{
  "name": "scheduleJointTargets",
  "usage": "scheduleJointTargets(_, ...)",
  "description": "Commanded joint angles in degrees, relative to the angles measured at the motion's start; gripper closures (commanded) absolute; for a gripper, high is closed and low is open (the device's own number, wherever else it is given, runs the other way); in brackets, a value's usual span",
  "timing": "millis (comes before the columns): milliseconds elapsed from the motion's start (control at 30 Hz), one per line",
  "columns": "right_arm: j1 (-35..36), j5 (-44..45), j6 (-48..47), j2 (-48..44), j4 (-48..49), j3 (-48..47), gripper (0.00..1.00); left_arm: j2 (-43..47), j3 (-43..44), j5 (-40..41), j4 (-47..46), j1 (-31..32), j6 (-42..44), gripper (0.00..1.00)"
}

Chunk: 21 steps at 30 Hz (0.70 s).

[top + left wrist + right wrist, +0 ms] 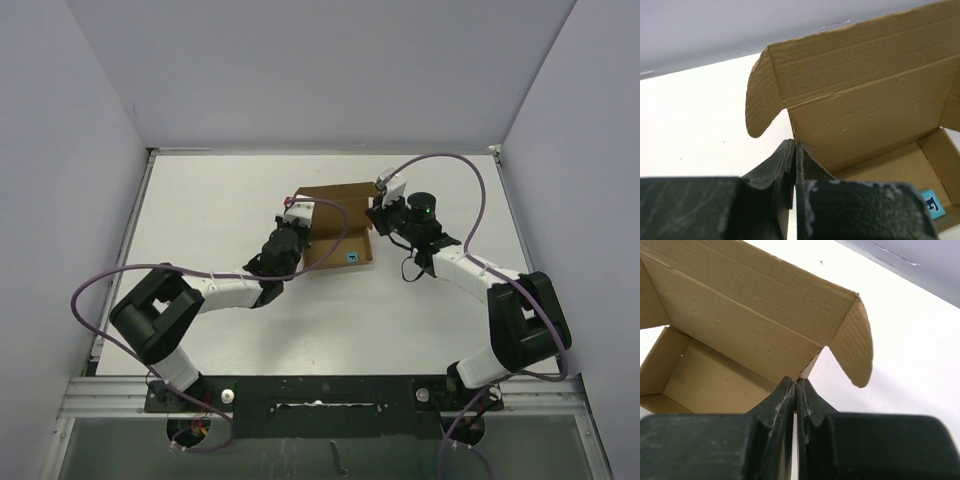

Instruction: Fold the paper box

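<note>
The paper box (335, 222) is brown cardboard, standing open at mid-table with its lid flap raised at the back. My left gripper (297, 214) is shut at the box's left side wall. In the left wrist view (795, 144) one finger is outside the paper box (865, 100) and one inside, with the wall edge running between them. My right gripper (377, 213) is shut the same way at the right side wall, its tips (796, 381) meeting the paper box (740, 315) at the back corner. Rounded ear flaps (760, 100) (855, 345) stick out at both corners.
A small blue label (352, 257) lies on the box floor near its front right, also seen from the left wrist as the blue label (935, 205). The white table (200, 210) is ringed by grey walls. Purple cables loop over both arms.
</note>
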<state>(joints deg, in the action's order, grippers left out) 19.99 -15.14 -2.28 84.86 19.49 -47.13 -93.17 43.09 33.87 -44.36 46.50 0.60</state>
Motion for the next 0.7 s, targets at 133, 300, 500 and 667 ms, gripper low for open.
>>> scheduleJointTargets(133,1.47,0.69,2.42,5.47,14.15,-1.85,1.00,-6.99,5.51,-5.98,-10.84,-2.88,1.29,1.00)
scheduleJointTargets(300,1.37,-0.40,3.04,6.32,14.16,-0.73,1.00,-8.31,5.69,-5.76,-9.09,-2.82,-3.68,1.00)
scheduleJointTargets(500,1.55,-2.04,4.25,6.60,12.54,-0.35,1.00,-6.19,2.55,-5.52,-6.24,-2.61,-8.58,1.00)
scheduleJointTargets(667,1.50,-2.77,3.87,6.30,11.57,0.16,1.00,-4.72,0.21,-5.39,-3.86,-1.90,-11.72,0.98)
